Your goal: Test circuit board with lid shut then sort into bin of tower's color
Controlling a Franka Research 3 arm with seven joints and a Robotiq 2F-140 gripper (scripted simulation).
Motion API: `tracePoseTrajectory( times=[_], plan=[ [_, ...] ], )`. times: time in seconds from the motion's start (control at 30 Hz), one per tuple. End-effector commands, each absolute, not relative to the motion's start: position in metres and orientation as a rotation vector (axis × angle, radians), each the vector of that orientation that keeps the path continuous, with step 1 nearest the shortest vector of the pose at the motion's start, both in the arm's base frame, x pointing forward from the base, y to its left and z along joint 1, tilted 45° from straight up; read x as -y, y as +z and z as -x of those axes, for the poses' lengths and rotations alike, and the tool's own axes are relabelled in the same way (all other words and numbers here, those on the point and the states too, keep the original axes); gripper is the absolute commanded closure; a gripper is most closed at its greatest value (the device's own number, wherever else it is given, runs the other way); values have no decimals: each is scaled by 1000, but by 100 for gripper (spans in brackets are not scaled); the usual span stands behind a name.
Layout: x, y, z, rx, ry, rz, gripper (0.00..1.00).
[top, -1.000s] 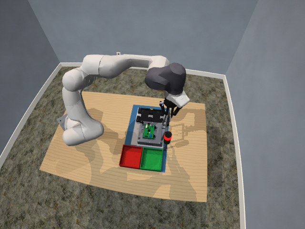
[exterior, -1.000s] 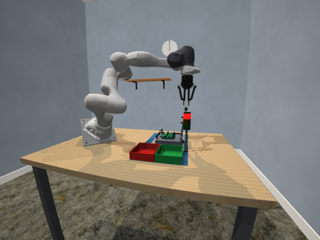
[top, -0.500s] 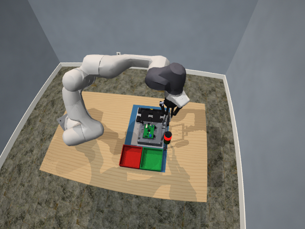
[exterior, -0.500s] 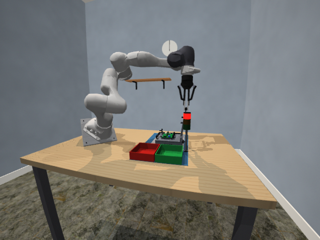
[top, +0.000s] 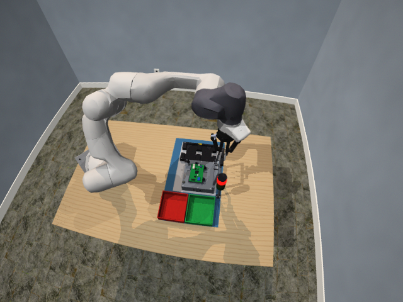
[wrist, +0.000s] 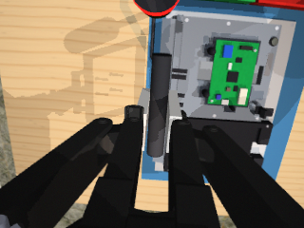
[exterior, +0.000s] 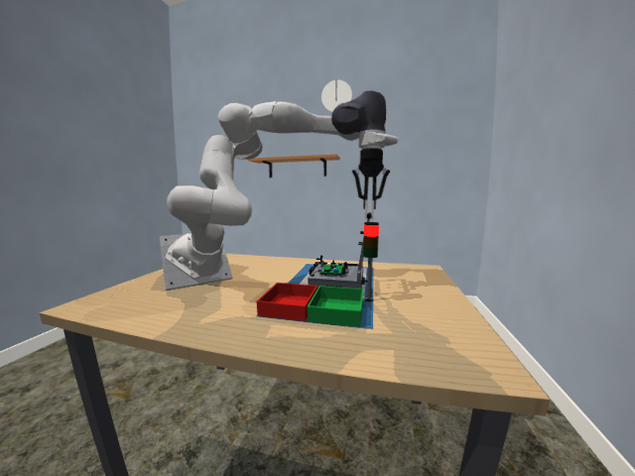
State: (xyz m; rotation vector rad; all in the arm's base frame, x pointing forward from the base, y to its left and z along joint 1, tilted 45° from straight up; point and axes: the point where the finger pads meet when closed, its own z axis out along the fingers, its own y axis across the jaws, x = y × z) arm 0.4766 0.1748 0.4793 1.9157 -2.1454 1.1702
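Observation:
The green circuit board (top: pixel 197 173) lies face up on the tester's plate (top: pixel 203 179); it also shows in the wrist view (wrist: pixel 234 71) and small in the exterior view (exterior: pixel 331 268). Its white connector end points toward the black tray (top: pixel 199 151). The tester's lid stands raised, roughly upright on the tester's right side. My gripper (wrist: pixel 158 103) (exterior: pixel 369 204) is open above the lid's black handle (wrist: pixel 159 104), high above the tester. The signal tower (exterior: pixel 370 238) beside the tester shows red at its top.
The red bin (top: pixel 172 206) and the green bin (top: pixel 200 209) stand side by side on the blue mat in front of the tester, the green one nearer the tower. A wall shelf (exterior: pixel 295 159) hangs behind the arm.

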Motion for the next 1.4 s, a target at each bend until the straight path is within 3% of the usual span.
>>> tracePoseTrajectory(
  times=[0.0,0.57,0.6,1.37],
  plan=[
    [-176,481,-482,2145,1187,-1924,100],
    [-176,481,-482,2145,1187,-1924,100],
    [-176,481,-482,2145,1187,-1924,70],
    [-176,481,-482,2145,1187,-1924,70]
  ],
)
